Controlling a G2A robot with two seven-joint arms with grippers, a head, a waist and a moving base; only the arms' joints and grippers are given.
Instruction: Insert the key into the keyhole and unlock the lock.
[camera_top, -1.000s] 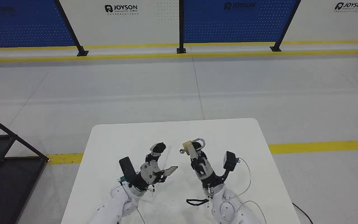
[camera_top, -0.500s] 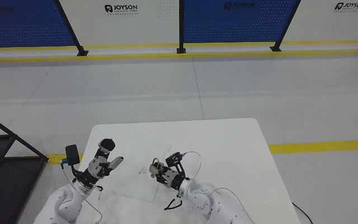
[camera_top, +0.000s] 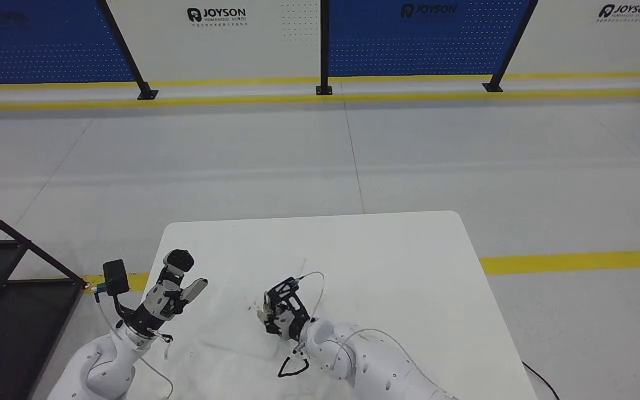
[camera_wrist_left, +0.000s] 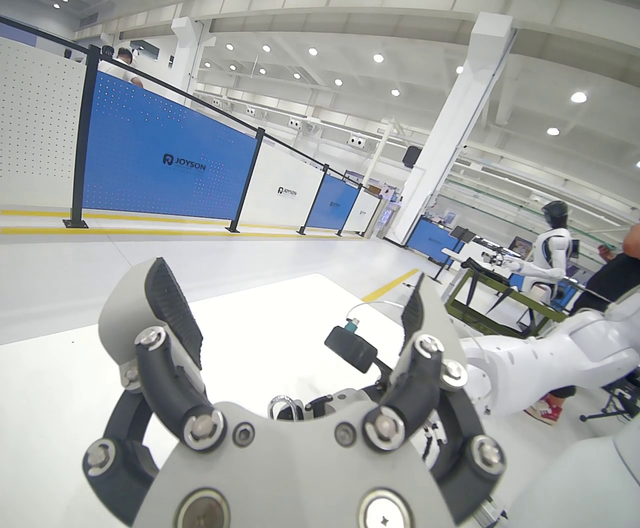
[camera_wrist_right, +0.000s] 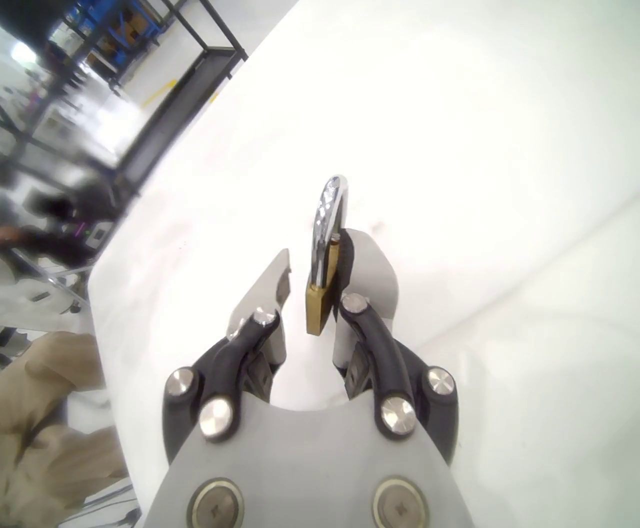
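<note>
A brass padlock (camera_wrist_right: 319, 306) with a silver shackle (camera_wrist_right: 327, 215) stands on edge on the white table (camera_top: 400, 260), left of the middle. My right gripper (camera_wrist_right: 320, 250) is around it, open. The lock leans on one finger (camera_wrist_right: 367, 270), and a strip of table shows between it and the other finger (camera_wrist_right: 267, 287). In the top view the padlock (camera_top: 267, 316) is a small tan spot at the right gripper (camera_top: 272, 308). My left gripper (camera_top: 190, 277) hovers near the table's left edge, open and empty. Between its pads (camera_wrist_left: 170, 310) the shackle (camera_wrist_left: 281, 404) shows farther off.
A black metal frame (camera_top: 30, 270) stands just off the table's left side. A thin cable (camera_top: 310, 280) loops from the right wrist over the table. The far half and right side of the tabletop are bare.
The right gripper carried the padlock left and down from mid-air onto the table. The left gripper swung away to the table's left edge and now holds nothing.
</note>
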